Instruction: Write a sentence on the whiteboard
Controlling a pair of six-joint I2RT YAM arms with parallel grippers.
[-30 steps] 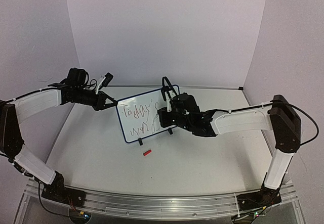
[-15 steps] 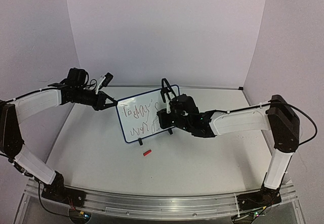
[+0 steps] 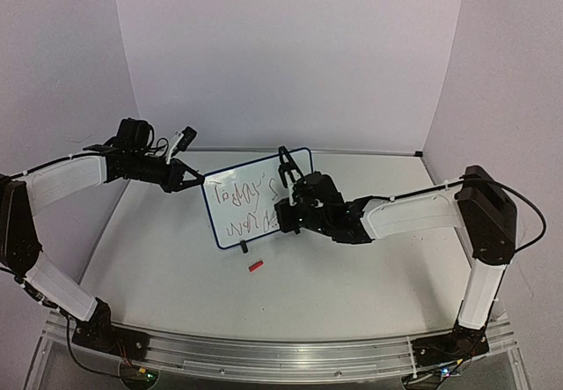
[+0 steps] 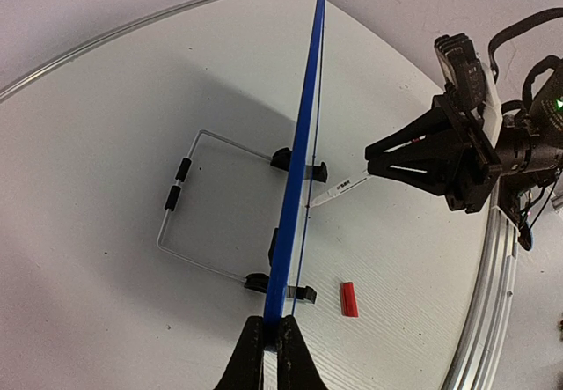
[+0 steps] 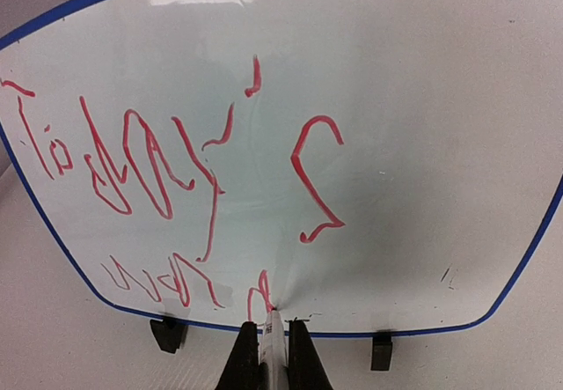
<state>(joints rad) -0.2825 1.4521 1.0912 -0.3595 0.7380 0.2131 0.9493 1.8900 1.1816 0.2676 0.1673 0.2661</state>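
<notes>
The whiteboard (image 3: pixel 216 209) stands upright on the table and is tilted toward the left arm. My left gripper (image 3: pixel 201 180) is shut on its blue left edge (image 4: pixel 303 135), pinched between the fingers (image 4: pixel 273 342). My right gripper (image 3: pixel 283 217) is shut on a white marker (image 5: pixel 274 333), whose tip touches the board's lower row. From the side, the marker (image 4: pixel 339 189) meets the board face ahead of the right gripper (image 4: pixel 374 163). The sentence (image 5: pixel 158 161) is in red ink, in two rows, with the lower row (image 5: pixel 176 280) ending at the marker tip.
A small red cap (image 3: pixel 256 266) lies on the table in front of the board, and also shows as the cap (image 4: pixel 349 298) near the board's foot. A wire stand (image 4: pixel 189 223) props the board from behind. Walls close in the table at the back and sides.
My right gripper has shifted slightly left and down along the board's lower row with the marker. The left arm and the board have not moved.
</notes>
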